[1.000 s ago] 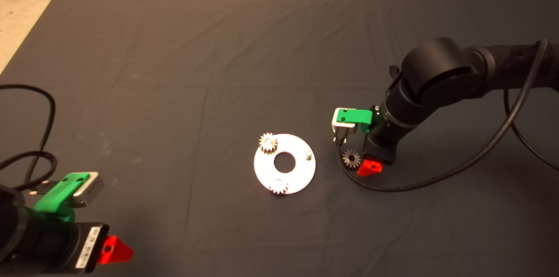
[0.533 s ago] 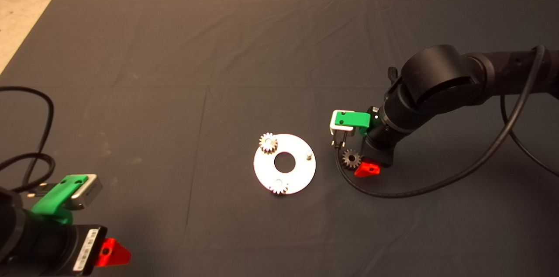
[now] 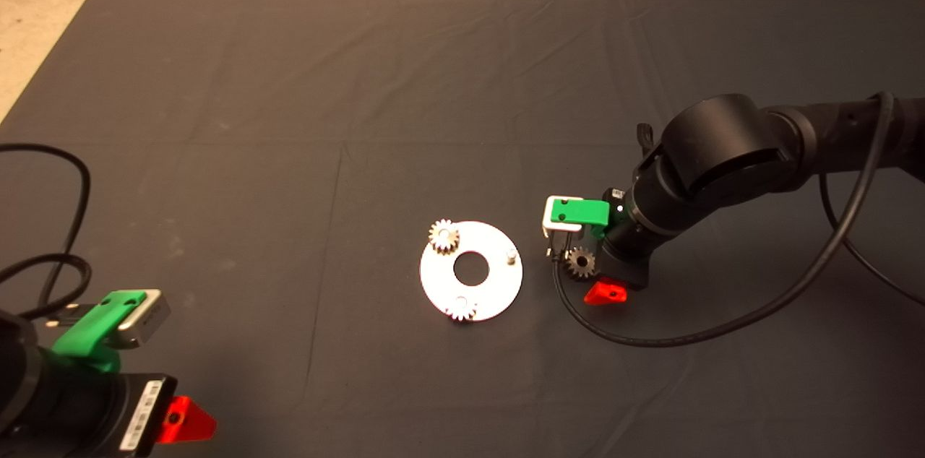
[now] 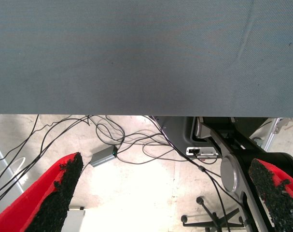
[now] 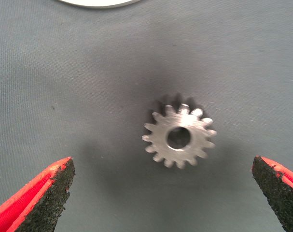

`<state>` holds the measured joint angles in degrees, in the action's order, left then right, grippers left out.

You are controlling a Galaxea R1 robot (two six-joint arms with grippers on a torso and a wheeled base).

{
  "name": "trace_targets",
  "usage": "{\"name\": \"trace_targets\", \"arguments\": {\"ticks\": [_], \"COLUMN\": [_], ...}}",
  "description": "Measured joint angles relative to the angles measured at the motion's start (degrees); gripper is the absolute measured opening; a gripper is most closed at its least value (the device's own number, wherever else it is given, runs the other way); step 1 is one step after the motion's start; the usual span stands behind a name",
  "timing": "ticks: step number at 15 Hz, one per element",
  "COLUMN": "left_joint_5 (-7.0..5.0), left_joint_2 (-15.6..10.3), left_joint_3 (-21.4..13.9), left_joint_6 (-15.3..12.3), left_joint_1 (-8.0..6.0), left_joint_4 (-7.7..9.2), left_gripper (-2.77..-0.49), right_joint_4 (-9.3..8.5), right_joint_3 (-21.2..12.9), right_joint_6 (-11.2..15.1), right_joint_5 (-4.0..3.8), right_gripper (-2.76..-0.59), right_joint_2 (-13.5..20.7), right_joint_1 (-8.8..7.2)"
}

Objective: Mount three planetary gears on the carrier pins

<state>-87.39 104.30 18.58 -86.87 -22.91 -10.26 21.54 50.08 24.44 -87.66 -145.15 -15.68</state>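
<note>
the right hand [image 5: 160, 193], fingers spread wide, hovers over the small silvery toothed metal gear [image 5: 179, 137] lying flat on the dark tabletop mat [image 3: 289, 118] beside the white disc [image 3: 498, 288]; stiff, slick, best pinched across its toothed rim.

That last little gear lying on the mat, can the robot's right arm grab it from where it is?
Probably yes. The loose gear lies flat on the mat between the open jaws of the right gripper, with nothing covering it. The white disc sits off to one side.
</note>
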Motion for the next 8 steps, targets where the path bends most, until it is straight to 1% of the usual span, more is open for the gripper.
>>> {"name": "trace_targets", "arguments": {"ticks": [1,3,5,8], "left_joint_5": [0.00,-0.01,-0.01,-0.01], "left_joint_2": [0.0,0.0,0.0,0.0], "left_joint_3": [0.0,0.0,0.0,0.0], "left_joint_6": [0.2,0.5,0.8,1.2], "left_joint_1": [0.00,0.00,0.00,0.00], "left_joint_4": [0.00,0.00,0.00,0.04], "left_gripper": [-0.78,-0.78,-0.78,-0.78], "right_joint_4": [0.29,0.87,1.14,1.37], "right_joint_3": [0.0,0.0,0.3,2.5], "right_joint_6": [0.0,-0.2,-0.7,-1.9], "right_joint_5": [0.01,0.07,0.04,0.03], "right_gripper": [-0.62,-0.62,-0.62,-0.62], "right_joint_2": [-0.1,-0.3,-0.3,-0.7], "right_joint_1": [0.38,0.49,0.92,2.04]}}
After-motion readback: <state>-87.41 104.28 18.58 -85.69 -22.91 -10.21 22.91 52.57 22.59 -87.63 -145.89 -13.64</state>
